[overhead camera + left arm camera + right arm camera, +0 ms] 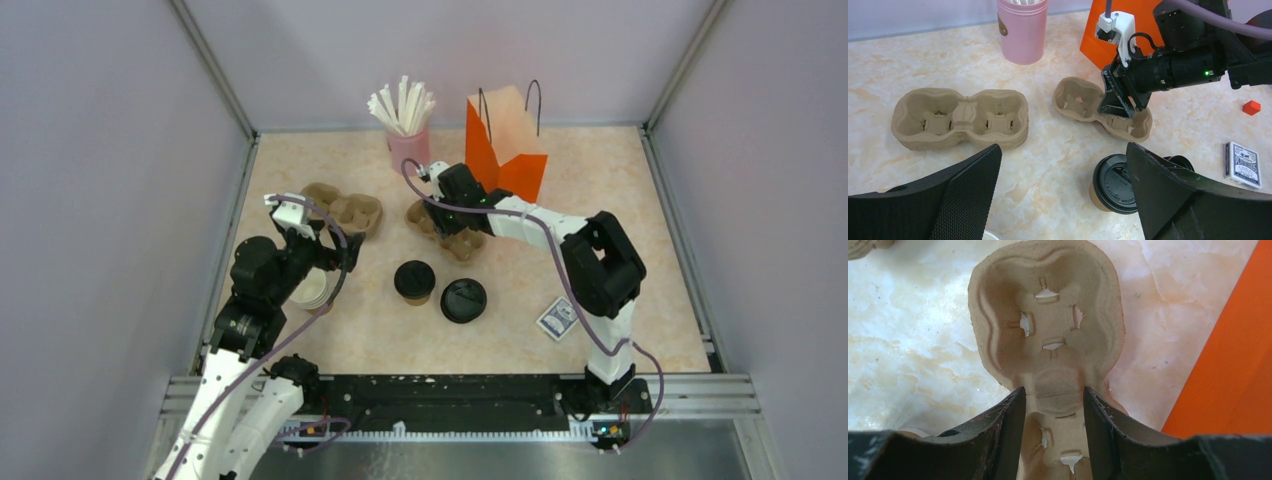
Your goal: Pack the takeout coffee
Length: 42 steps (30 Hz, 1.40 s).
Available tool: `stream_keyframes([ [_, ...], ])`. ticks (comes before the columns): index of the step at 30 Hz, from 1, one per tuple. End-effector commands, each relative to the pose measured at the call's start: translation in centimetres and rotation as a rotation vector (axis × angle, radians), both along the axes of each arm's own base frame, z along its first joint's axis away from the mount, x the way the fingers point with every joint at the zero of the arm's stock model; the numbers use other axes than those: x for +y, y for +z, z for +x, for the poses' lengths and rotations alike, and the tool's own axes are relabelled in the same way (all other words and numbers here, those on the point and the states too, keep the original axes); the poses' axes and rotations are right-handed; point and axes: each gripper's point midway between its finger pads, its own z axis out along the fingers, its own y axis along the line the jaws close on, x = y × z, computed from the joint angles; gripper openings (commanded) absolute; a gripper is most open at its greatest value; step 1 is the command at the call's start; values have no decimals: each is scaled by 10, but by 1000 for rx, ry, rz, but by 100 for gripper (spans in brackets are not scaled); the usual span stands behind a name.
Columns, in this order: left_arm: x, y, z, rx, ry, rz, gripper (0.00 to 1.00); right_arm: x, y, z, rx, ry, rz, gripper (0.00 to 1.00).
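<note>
My right hand (1053,395) was down on the cup tray (1048,325) that lay beside the orange bag (1228,350). Its fingers (1003,435) were closing on the tray's narrow middle ridge. My left hand (1063,152) hung over the table, spread wide open and holding nothing. The lidded coffee cup (414,281) stood upright on the table, apart from both hands. It was nearer the arm bases than my right hand. It was just ahead of my left, half hidden behind that hand's right finger (1173,200) in the wrist view. A loose black lid (463,300) lay just beside the cup. A second tray (960,120) sat ahead of my left hand.
</note>
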Motion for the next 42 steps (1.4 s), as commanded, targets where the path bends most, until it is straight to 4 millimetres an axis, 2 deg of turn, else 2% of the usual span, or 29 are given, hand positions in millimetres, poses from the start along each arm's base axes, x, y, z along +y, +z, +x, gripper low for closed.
stream_keyframes([
  [1,-1,10,3,-47,0,0,99,4,4,11,-18,-2,7,46],
  [10,0,10,2,-48,4,0,99,1,-9,9,4,1,-15,46],
  [28,7,9,4,-43,39,8,99,6,-4,12,7,10,-3,35],
  [37,12,6,6,-32,71,16,99,13,58,2,-37,16,124,32],
  [40,12,7,6,-34,73,17,99,13,84,-5,-59,23,179,32],
  [42,13,7,6,-33,76,16,99,14,109,-10,-83,29,227,31],
])
